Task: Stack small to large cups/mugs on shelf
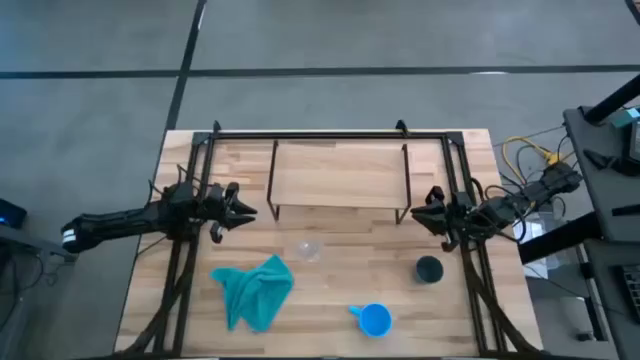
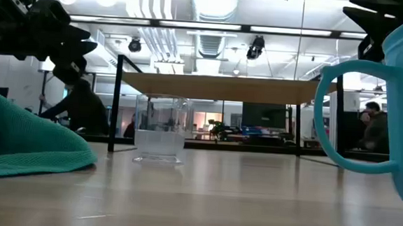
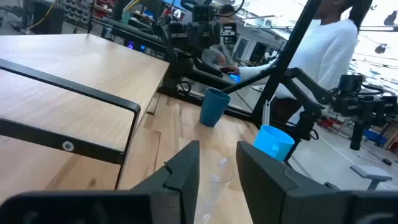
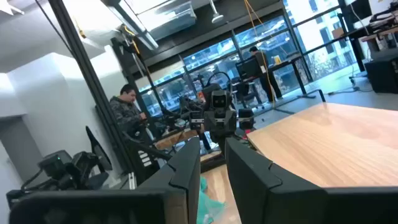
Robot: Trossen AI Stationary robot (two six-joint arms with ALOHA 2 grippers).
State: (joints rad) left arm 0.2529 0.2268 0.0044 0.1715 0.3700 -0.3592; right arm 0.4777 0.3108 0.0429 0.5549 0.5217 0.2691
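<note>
The small clear cup stands upright on the table in front of the shelf, a light-wood board on black wire legs. The dark navy cup stands right of the clear cup. The bright blue mug stands near the table's near edge, handle toward the left. My left gripper hovers open at the shelf's left end, pointing right. My right gripper hovers open at the shelf's right end, pointing left.
A crumpled teal cloth lies on the table's near left part. A black frame runs around the table's far and side edges. People and equipment show in the room beyond. Bare wood lies between the cups and the shelf.
</note>
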